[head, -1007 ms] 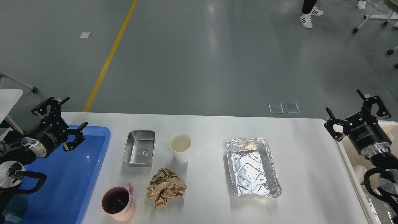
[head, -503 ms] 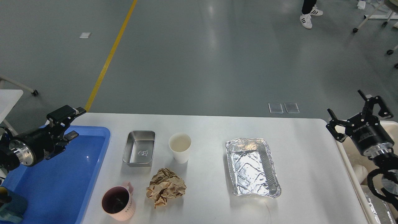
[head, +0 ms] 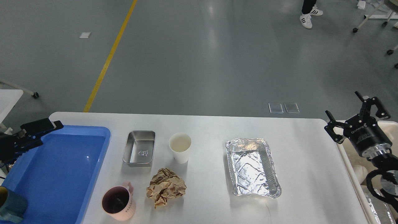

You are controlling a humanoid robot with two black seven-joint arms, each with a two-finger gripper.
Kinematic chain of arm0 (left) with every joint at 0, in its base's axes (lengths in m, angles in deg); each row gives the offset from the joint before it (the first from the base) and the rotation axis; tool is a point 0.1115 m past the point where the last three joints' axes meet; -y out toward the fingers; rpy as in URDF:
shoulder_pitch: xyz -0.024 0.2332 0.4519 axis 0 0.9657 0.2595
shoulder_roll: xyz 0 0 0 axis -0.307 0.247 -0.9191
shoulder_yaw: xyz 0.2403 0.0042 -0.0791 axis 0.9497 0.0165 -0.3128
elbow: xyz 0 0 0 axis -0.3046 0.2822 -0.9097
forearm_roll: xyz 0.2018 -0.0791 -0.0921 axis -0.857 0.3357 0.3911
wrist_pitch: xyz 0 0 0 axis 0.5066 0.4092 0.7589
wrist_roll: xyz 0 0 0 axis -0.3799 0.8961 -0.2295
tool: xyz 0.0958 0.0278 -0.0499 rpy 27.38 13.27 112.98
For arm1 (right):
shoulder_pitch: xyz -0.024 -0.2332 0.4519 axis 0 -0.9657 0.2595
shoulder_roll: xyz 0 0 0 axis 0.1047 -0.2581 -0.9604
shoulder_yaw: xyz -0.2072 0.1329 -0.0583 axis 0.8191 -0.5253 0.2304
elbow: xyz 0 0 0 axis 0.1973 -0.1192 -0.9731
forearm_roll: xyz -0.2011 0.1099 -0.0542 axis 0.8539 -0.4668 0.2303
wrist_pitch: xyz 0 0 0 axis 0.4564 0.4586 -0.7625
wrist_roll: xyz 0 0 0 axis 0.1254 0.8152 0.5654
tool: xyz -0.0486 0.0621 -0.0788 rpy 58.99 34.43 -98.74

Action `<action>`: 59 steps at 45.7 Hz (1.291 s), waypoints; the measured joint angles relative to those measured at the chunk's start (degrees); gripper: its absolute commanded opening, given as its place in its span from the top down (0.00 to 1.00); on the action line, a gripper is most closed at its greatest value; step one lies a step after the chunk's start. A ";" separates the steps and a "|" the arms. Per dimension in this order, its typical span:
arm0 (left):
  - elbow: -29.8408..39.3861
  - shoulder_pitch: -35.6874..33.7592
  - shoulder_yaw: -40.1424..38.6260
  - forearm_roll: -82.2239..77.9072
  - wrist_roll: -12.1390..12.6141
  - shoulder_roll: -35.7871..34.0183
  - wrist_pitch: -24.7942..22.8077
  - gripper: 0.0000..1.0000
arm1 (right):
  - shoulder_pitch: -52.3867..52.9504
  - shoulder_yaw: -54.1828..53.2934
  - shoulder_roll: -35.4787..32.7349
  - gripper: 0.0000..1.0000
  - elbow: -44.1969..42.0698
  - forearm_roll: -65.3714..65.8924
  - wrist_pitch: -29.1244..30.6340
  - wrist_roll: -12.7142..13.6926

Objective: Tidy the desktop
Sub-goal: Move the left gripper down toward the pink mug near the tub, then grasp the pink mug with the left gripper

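- The left claw (head: 46, 127) has been drawn back toward the left edge of the view within the last second; earlier it stood lower and further in, above the far corner of the blue tray (head: 56, 174).
- It has also been turned: before, its two fingers were seen spread wide, and now they are seen from the side, one above the other.
- From this side view it cannot be told how far the left claw is open; nothing is seen held in it, and it seems to hang well above the tray.
- The right claw (head: 357, 116) has hardly been moved; its fingers are spread wide, nothing is held, and nothing is touched.
- The desktop (head: 205, 127) lies between the two claws, to the right of the left one and to the left of the right one.
- Nothing on it has been shifted: the steel box (head: 139, 148), the paper cup (head: 180, 147), the mug (head: 118, 202), the crumpled paper (head: 166, 186) and the foil tray (head: 253, 168) are all apart from both claws.
- It is judged that no item has been cleared yet, and that the left arm is only being repositioned.
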 measured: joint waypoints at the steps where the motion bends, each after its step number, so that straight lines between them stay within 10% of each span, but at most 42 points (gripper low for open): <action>1: 0.06 0.00 0.00 0.00 -0.23 -0.71 -0.24 0.03 | 0.00 0.04 0.00 0.00 0.00 0.00 -0.01 0.01; 42: 0.57 2.27 9.18 -21.69 -6.64 9.74 -9.13 0.04 | -0.01 1.06 -1.57 0.00 0.42 2.89 -0.08 -0.26; 59: -1.27 2.19 10.97 -28.54 0.38 16.09 -9.04 0.13 | -0.01 0.40 -2.94 0.00 0.56 2.90 -0.02 -0.35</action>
